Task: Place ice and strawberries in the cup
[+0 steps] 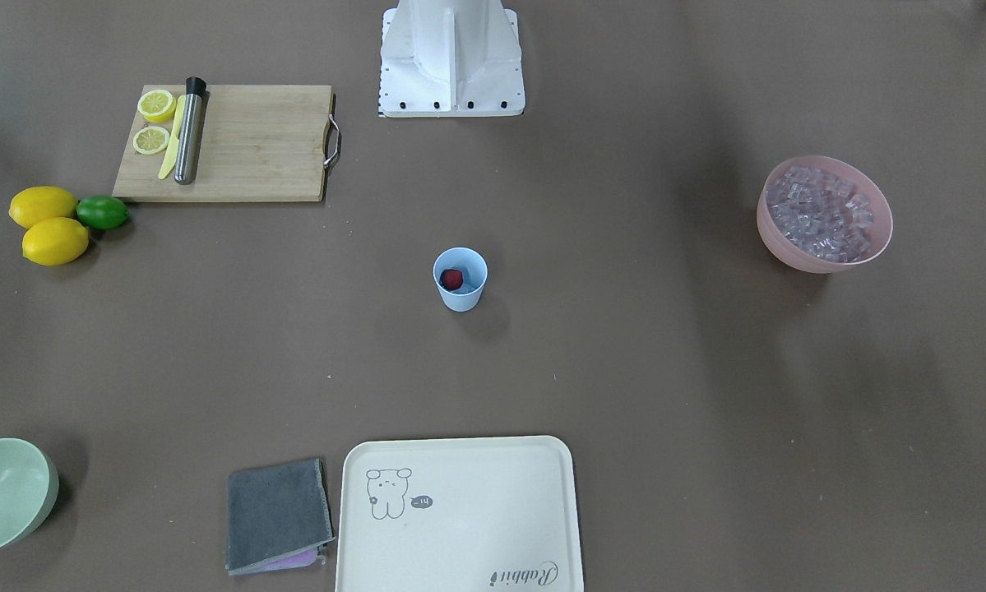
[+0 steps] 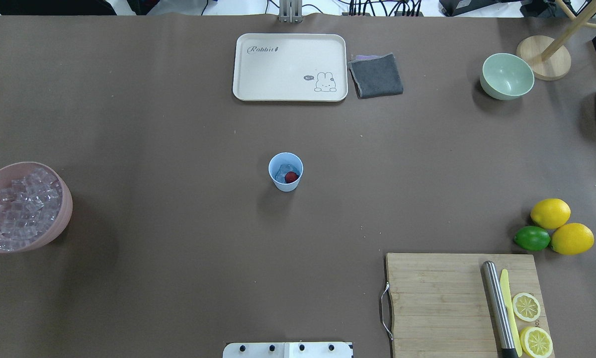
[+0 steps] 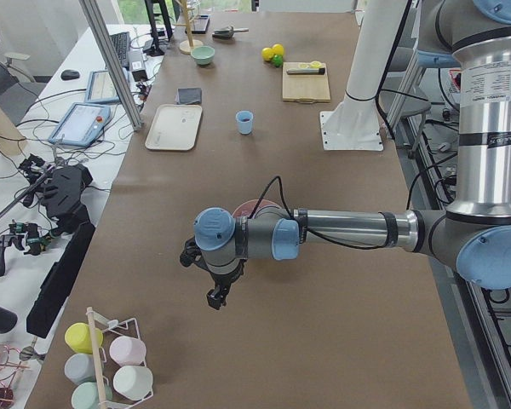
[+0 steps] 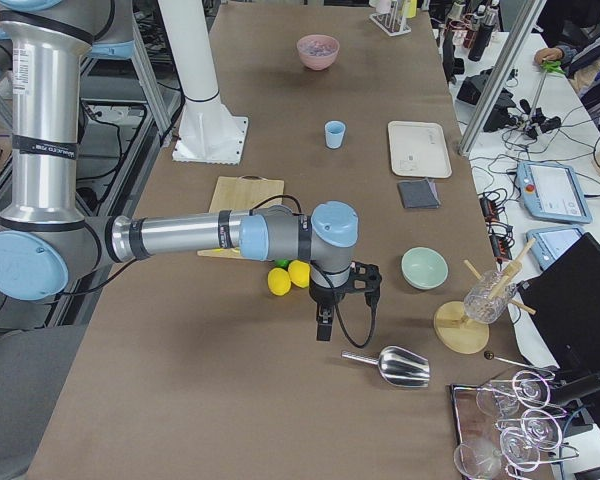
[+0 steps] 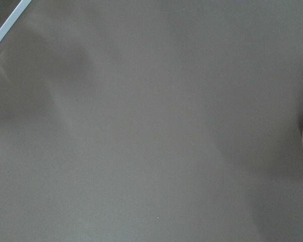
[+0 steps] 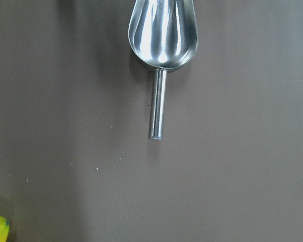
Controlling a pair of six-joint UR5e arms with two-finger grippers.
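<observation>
The cup (image 2: 285,171) is stood upright in the middle of the table (image 2: 178,124), well apart from everything else, a spot that can be reached equally from either side. Inside it the strawberry (image 2: 291,176) is seen lying toward the right of the cup's interior, with ice (image 2: 281,173) glinting beside it. Both ingredients therefore appear to be delivered already, and the task is judged to be at or near its end unless more ice is wanted.

The rest of the supply, a heap of cubes (image 2: 17,214), is kept in the pink bowl (image 2: 67,206) at the left edge of the table, where it can be served by the left arm. The metal scoop (image 6: 162,35) is laid flat on the table at the right end, with its bowl empty and its handle pointed toward the bottom of the right wrist view. It is judged to be parked there so that it can be taken up again without the centre being crossed.

Neither arm is held over the cup. The left gripper (image 3: 217,296) is hung above bare table just beside the pink bowl, and the right gripper (image 4: 324,325) is hung near the scoop. Both are shown only in the side views, and their jaws are parted wide — nothing is seen gripped in either.
</observation>
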